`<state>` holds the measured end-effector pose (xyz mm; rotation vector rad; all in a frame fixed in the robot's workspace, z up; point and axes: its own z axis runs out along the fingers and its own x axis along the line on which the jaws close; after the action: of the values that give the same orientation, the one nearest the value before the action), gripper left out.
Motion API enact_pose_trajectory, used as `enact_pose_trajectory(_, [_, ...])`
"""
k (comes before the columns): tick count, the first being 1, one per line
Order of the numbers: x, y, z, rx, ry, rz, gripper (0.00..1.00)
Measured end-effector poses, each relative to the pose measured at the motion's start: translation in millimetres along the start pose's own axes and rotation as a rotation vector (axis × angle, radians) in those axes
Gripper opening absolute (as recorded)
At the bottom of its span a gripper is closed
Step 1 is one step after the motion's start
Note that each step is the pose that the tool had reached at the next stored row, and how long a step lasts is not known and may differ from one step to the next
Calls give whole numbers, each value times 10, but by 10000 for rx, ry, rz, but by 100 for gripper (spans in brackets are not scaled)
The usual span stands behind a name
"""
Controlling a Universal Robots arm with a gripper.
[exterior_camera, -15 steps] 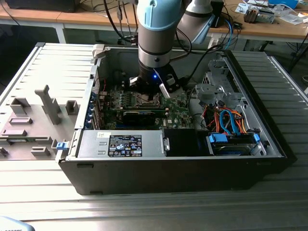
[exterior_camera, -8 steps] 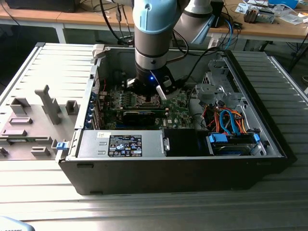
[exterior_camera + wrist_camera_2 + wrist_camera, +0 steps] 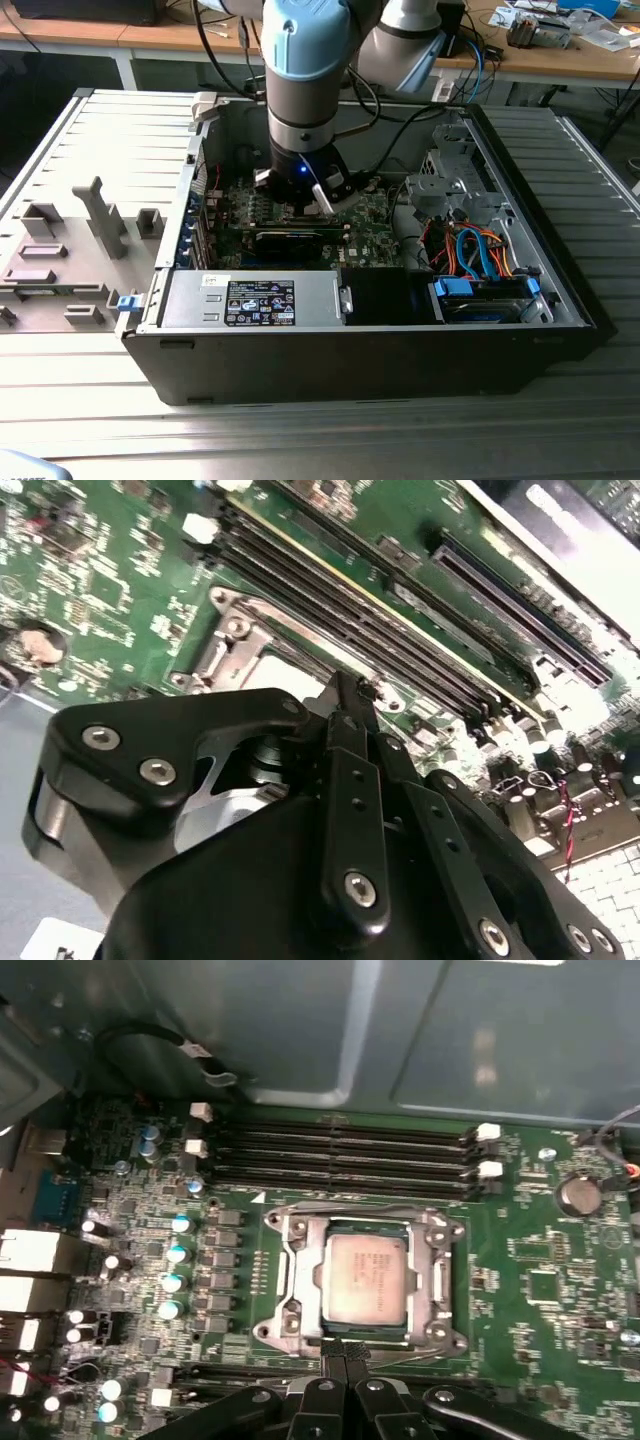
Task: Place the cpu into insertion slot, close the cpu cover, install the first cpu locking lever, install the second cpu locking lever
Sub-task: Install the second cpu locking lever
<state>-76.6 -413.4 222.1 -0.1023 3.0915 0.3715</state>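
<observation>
Cpu [image 3: 366,1279] seated in insertion slot [image 3: 300,1282], cpu cover [image 3: 437,1285] down around it. Hand [image 3: 345,1352] closed, empty, at socket edge. Memory slots [image 3: 340,1157] just beyond; graphics card [image 3: 290,240] on the near side.

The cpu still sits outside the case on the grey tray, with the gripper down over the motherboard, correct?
Not quite. The first wrist view shows the cpu already lying in the insertion slot on the motherboard. The gripper is indeed down over the board.

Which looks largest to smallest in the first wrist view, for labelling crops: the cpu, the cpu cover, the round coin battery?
1. the cpu cover, the silvery frame lying closed around the chip
2. the cpu, seated in the frame's opening
3. the coin battery, clearly smallest

All lie on the same board, so nearness hardly skews this.
</observation>
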Motion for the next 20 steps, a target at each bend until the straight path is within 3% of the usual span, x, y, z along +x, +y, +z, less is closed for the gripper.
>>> enact_pose_trajectory(13, [253, -39, 110, 0, 1, -3, 11])
enact_pose_trajectory(20, [268, -105, 121, 0, 3, -10, 11])
